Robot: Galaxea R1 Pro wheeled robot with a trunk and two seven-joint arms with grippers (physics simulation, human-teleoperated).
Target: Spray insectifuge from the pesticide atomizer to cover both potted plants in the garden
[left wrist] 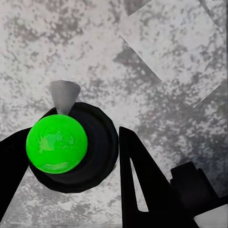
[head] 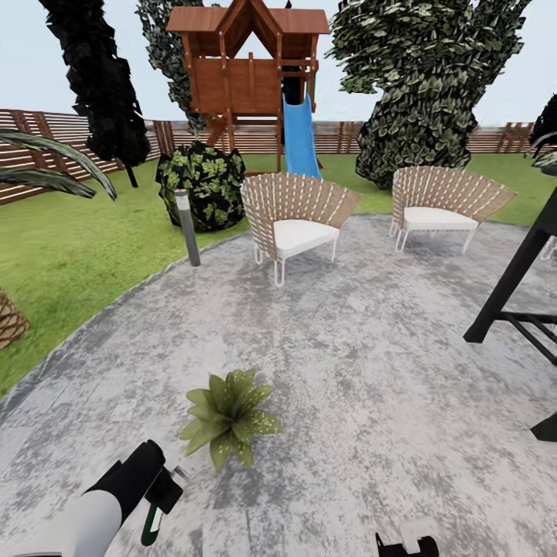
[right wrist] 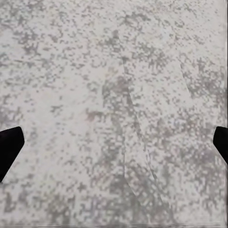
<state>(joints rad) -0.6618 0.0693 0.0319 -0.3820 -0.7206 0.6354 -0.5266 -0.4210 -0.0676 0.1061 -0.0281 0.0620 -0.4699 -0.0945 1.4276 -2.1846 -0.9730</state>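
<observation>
Nearest, at the lower left of the head view, the left gripper [head: 158, 495] is clamped on the pesticide atomizer [head: 152, 524], a slim dark bottle that hangs below the fingers. The left wrist view looks down on the bottle's bright green round top [left wrist: 57, 143] wedged between the black fingers [left wrist: 142, 180], with a pale nozzle cone [left wrist: 64, 95] pointing out over the mottled grey stone paving [left wrist: 161, 57]. That grip probably keeps the nozzle free to aim forward.

The right gripper [right wrist: 114, 142] hangs over bare paving, its fingertips [right wrist: 8, 145] wide apart and holding nothing, apparently parked out of the way.

Just beyond the left gripper, one potted plant [head: 228, 416], a low rosette of pointed green leaves, sits on the paving; the atomizer seems held near it for spraying. Its pot cannot be made out.

Farther off stand a grey bollard lamp [head: 186, 227], two woven fan-backed chairs with white cushions [head: 298, 216], a dark-leaved shrub [head: 201, 186], then lawn [head: 70, 255] and a wooden playhouse with a blue slide [head: 251, 73].
</observation>
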